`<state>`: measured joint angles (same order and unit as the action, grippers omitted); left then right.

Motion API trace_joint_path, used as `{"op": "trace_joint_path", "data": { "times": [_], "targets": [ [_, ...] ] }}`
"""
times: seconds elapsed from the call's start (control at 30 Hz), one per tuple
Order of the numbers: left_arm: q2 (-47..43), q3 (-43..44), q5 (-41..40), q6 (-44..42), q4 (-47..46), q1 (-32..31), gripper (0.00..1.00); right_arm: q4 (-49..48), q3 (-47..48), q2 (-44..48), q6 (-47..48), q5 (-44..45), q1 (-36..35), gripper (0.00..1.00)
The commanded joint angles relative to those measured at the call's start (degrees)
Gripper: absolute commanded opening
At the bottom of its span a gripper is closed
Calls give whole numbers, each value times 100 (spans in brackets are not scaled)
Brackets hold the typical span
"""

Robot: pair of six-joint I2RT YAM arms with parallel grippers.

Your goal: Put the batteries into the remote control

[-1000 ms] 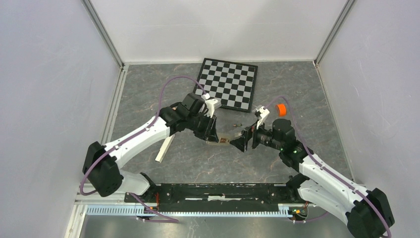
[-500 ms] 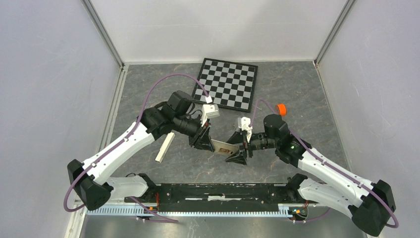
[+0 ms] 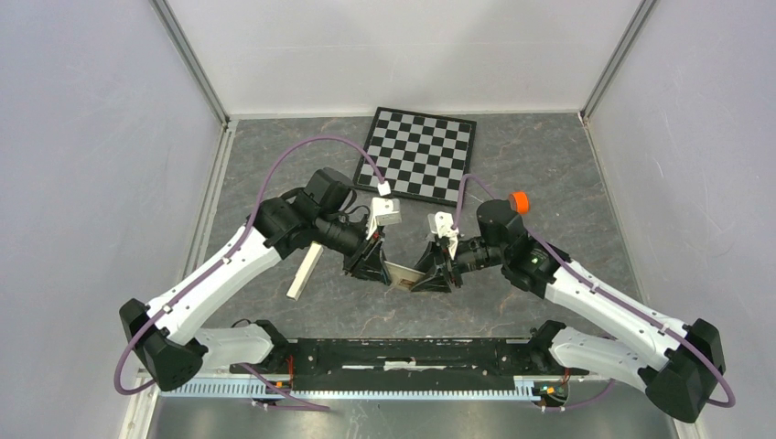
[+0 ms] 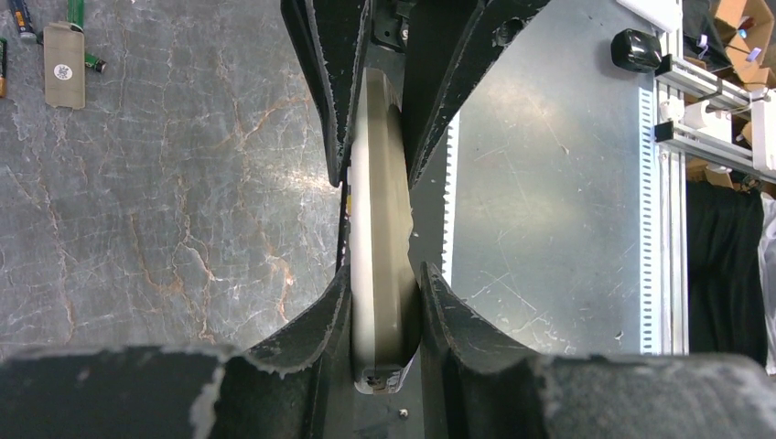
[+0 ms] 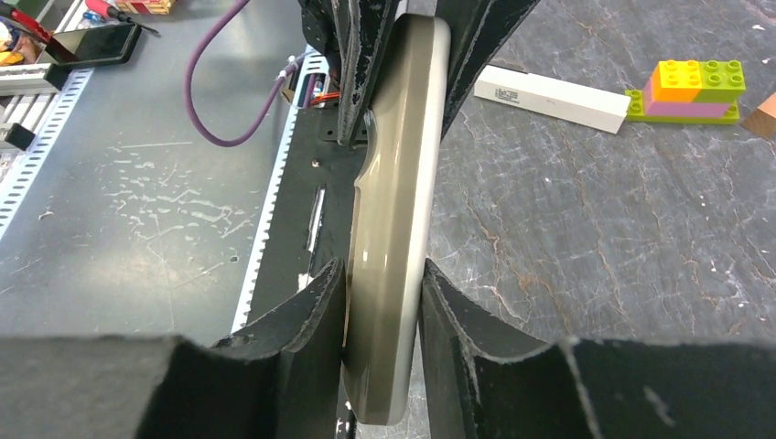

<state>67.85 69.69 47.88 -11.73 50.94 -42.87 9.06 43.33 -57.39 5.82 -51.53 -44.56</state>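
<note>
Grey marbled tabletop runs under both arms, and the remote (image 3: pixel 400 273) hangs above it on edge, spanned between the two tools. The left gripper (image 4: pixel 384 279) is closed partway, its pads pressed on the two broad faces at one end of the remote. Straight ahead of its fingertips the right gripper (image 5: pixel 380 270) clamps the other end the same way, pads touching both faces. The batteries (image 4: pixel 76 12) lie on the table well off to one side of the left gripper, beside a tan cover (image 4: pixel 64 64), and nothing is loaded yet. This reads as a regrasp in the air, probably to bring the recess upward, though the edge-on views do not show which face carries it. To do it well, only one tool should loosen at a time, and only once the other sits square on the flat faces rather than out on the rounded tip, where the smooth shell could slide. While both clamp, neither arm should twist or pull, or the shell will be levered. The remote is best laid down recess up, close to the batteries and apart from the cream block (image 5: pixel 549 96).
</note>
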Motion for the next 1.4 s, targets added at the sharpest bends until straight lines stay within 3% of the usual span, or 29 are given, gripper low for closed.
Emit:
{"op": "trace_joint_path", "data": {
  "times": [0.0,0.13,0.27,0.47,0.57,0.8,1.03,1.37],
  "targets": [
    [-281,384,594,-354,-145,-19,2,-43,180,-149,42,-163,-37,36],
    [-353,443,626,-328,-187,-24,4,-230,193,-189,-87,-341,-49,20],
    [-562,344,480,50,-709,-20,23,-628,129,-120,-444,-167,-45,2],
    [-1033,-233,-564,1642,-2206,-11,82,-1528,-34,84,-1624,818,-35,0],
    [-1182,-567,-1445,2966,-3224,-2,95,-2124,-175,268,-2276,1343,-35,0],
    [-1500,-1521,-2461,5273,-5612,5,100,-3884,-814,749,-3925,2302,-36,0],
    [-1613,-1914,-2660,5970,-6590,-1,97,-4930,-1190,669,-5151,2733,-36,0],
    [-1401,-2083,-2294,6428,-7215,6,62,-5772,-1653,508,-6260,3015,-36,0]
  ]
}}
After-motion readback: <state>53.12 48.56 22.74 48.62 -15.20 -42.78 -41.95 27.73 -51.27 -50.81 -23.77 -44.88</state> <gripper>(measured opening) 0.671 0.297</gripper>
